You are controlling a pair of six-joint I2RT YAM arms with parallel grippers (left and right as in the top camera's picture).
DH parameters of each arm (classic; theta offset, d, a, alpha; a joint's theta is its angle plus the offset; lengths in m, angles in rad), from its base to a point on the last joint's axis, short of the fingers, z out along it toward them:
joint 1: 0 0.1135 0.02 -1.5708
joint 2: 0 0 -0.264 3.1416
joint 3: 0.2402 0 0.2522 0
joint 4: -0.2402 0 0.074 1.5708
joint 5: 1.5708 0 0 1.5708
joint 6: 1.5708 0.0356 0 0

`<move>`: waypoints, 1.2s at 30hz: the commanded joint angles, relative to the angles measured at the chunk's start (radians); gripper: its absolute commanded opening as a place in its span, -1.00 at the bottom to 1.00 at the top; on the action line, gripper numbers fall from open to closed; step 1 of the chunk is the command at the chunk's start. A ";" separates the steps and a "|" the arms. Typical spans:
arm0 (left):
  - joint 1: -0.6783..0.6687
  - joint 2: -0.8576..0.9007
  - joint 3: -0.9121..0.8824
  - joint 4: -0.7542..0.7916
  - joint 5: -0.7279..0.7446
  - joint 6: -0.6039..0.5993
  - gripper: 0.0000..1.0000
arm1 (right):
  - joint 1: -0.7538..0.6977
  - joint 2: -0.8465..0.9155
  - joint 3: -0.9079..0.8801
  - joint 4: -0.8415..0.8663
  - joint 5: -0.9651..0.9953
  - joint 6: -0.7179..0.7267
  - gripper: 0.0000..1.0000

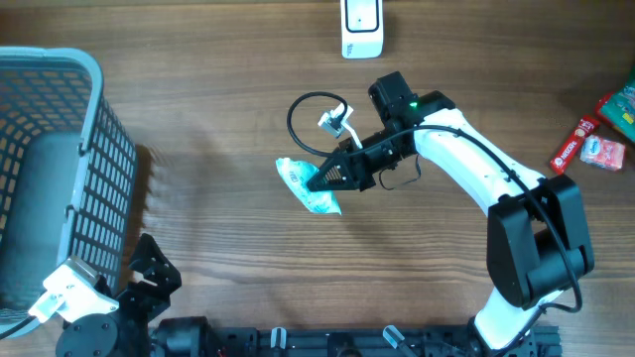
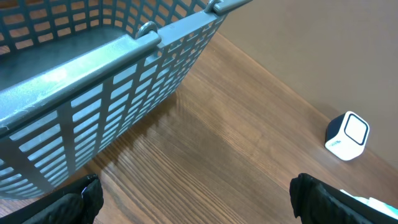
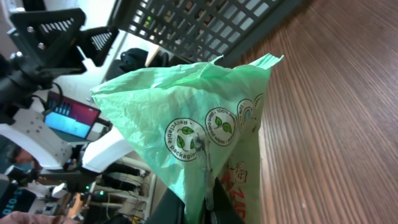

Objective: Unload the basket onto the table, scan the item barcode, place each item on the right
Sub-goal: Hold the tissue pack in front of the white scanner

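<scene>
Both differ: our right pincer (image 1: 316, 178) clamps the green packet (image 1: 319, 201) at the middle of the table (image 1: 228, 248), well apart from basket (image 1: 94, 149) and scanner (image 1: 362, 25). Our left pincer (image 2: 198, 202) gapes wide beside the basket.

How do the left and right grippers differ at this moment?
The left gripper is open and empty; the right gripper is shut on the green packet. The left sits beside the blue-grey basket; the right reaches over the middle of the table, short of the white scanner. Both have black fingers.
</scene>
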 commanded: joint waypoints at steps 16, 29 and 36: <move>0.006 -0.006 0.000 0.002 -0.006 0.008 1.00 | 0.000 -0.025 -0.003 -0.002 0.047 0.008 -0.91; 0.006 -0.006 0.000 0.002 -0.006 0.008 1.00 | 0.000 -0.026 0.013 0.210 0.998 0.406 -0.91; 0.006 -0.006 0.000 0.002 -0.006 0.008 1.00 | 0.000 -0.026 0.066 0.288 1.414 0.513 -0.91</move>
